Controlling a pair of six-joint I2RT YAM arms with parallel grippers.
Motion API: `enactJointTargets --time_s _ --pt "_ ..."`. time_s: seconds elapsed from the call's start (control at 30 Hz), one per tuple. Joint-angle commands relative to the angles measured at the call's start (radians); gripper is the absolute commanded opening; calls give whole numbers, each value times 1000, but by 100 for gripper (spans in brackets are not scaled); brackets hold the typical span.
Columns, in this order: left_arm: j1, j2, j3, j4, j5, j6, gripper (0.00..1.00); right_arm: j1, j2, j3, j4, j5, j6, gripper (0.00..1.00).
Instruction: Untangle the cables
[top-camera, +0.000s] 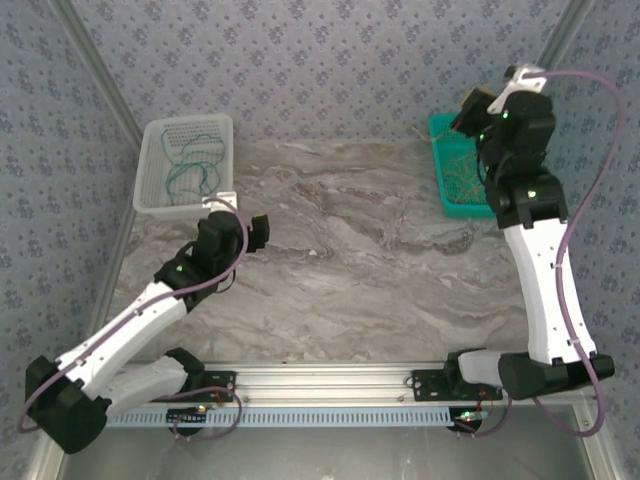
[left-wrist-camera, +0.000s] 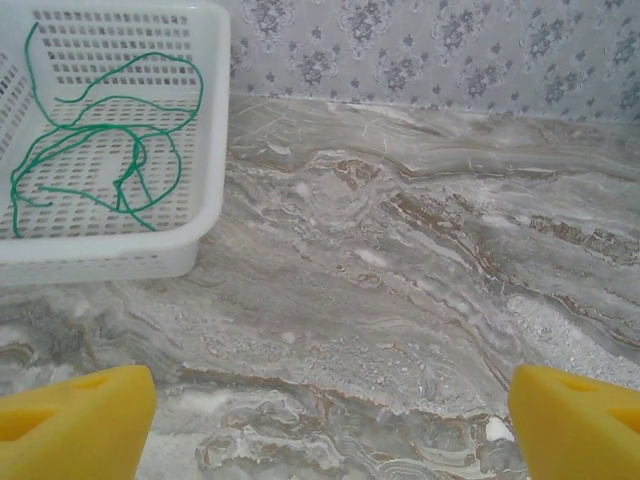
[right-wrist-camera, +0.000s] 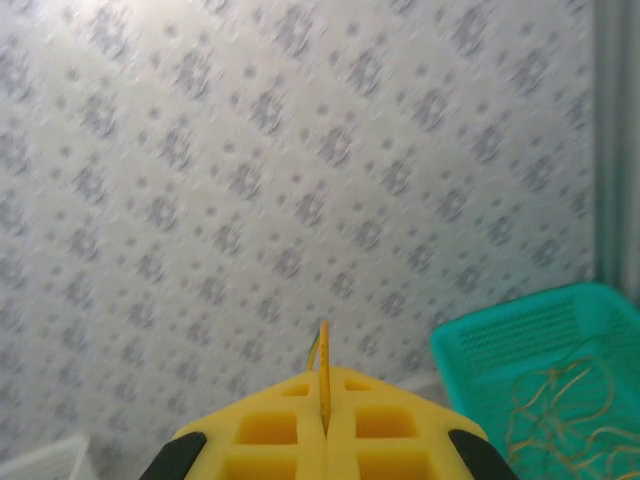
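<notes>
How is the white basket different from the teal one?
The white basket sits far left; the teal basket sits far right. The white basket holds green cables; the teal basket holds yellow cables. Both are full of little holes.

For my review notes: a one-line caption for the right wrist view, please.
Right tool shut on a thin yellow cable, before patterned wallpaper; teal plastic basket of tan cables lower right.

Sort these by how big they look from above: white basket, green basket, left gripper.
1. white basket
2. green basket, partly hidden by the right arm
3. left gripper, clearly smallest
</notes>
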Motion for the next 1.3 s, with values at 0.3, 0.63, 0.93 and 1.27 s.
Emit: enactJointTargets --time_s 0.3,0.63,0.93,1.27 --pt "-1 -15 -107 69 -8 -40 90 -177 196 -27 188 198 -4 0" --pt "2 -6 -137 73 -21 -4 94 -270 231 -407 542 152 46 0" --pt "3 35 -128 104 0 -23 94 -259 190 -383 511 89 39 0" --pt "4 58 -108 119 18 -11 94 -191 90 -274 488 79 -51 0"
